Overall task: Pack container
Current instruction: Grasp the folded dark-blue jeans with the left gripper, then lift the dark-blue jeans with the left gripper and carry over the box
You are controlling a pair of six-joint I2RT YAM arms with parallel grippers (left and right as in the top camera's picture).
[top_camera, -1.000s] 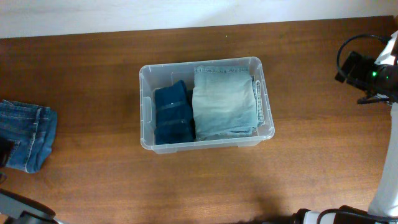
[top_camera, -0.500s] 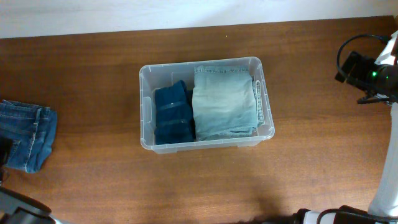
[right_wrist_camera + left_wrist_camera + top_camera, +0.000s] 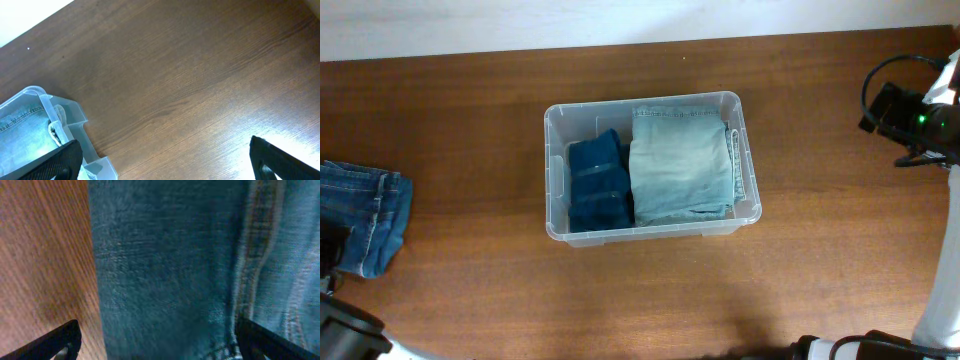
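Observation:
The clear plastic container (image 3: pixel 752 190) stands mid-table. It holds folded dark blue jeans (image 3: pixel 597 183) on the left and folded light blue jeans (image 3: pixel 680 165) on the right. A third pair of blue jeans (image 3: pixel 365 215) lies on the table at the far left. My left gripper (image 3: pixel 160 340) is open right over these jeans (image 3: pixel 170 265), one fingertip over wood, the other over denim. My right gripper (image 3: pixel 165 160) is open and empty above bare table right of the container, whose corner shows in the right wrist view (image 3: pixel 75 120).
The wooden table (image 3: pixel 470 110) runs to a white wall along the back. The right arm (image 3: pixel 910 115) with its cables hangs at the right edge. The left arm's base (image 3: pixel 345 335) shows at the bottom left corner.
The left arm has shifted slightly at the bottom left and now covers a bit more of the jeans' lower edge. The container and right arm have not moved.

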